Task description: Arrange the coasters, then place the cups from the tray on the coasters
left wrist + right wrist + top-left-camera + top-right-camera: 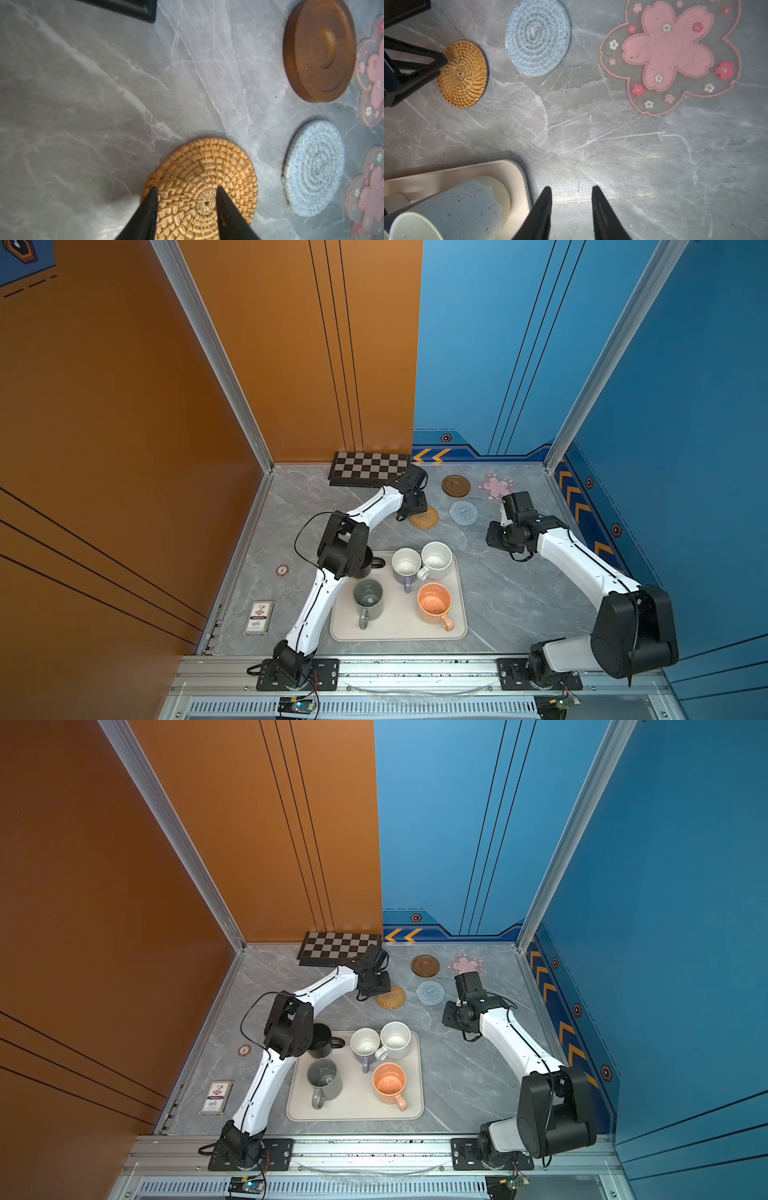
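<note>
Currently logged, arranging step in hand.

- **Coasters:** four are showing in a top view on the far side of the worktop [519, 593].
  - The rattan coaster [424, 517] is lying leftmost, with the light-blue crochet coaster [463, 512] just to its right.
  - The wooden disc [456, 485] and a pink flower coaster [494, 486] are lying farther back.
  - A second flower coaster [367, 193] is showing in the left wrist view.
  - All are lying apart, likely so that each mug is getting its own mat.
- **Left gripper** [186, 188]: the jaws are standing parted over the rattan coaster and clamping nothing, probably nudging it into line.
- **Right gripper** [571, 187]: the jaws are hanging released over bare worktop, empty.
- **Cups** [434, 601]: all five are sitting on the tray [399, 637] at near centre, awaiting transfer. The black cup [376, 563] is partly hiding behind the left arm.
</note>
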You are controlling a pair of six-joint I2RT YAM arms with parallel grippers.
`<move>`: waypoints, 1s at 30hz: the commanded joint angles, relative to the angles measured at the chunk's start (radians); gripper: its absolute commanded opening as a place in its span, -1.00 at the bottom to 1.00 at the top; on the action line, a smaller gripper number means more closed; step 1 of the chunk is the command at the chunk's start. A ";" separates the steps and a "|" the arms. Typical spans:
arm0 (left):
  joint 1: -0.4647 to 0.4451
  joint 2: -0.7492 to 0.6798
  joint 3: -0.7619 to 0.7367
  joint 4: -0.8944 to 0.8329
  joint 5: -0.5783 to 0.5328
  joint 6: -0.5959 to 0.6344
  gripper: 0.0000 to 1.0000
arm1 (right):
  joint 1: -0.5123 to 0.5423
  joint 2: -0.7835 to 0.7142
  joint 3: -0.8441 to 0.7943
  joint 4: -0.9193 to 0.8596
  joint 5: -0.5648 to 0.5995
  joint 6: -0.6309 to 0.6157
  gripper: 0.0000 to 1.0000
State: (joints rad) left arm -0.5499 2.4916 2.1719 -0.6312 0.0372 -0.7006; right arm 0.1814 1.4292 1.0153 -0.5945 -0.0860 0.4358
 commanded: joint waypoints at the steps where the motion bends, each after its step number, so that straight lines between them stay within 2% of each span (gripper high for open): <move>1: 0.001 0.033 0.008 -0.069 0.016 -0.007 -0.07 | -0.015 0.043 0.030 -0.017 -0.027 -0.040 -0.32; 9: -0.045 -0.008 -0.077 -0.085 0.128 0.040 -0.07 | -0.029 0.147 0.111 0.078 -0.087 0.021 -0.32; 14: -0.071 -0.017 -0.072 -0.084 0.215 0.048 -0.06 | -0.015 0.213 0.164 0.122 -0.107 0.047 -0.32; 30: -0.104 -0.011 -0.029 -0.081 0.368 0.038 -0.07 | 0.125 0.422 0.276 0.164 -0.100 0.047 -0.31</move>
State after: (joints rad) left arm -0.6415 2.4683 2.1311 -0.6643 0.3534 -0.6701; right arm 0.2909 1.8202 1.2671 -0.4427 -0.1833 0.4717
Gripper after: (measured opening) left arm 0.463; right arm 0.349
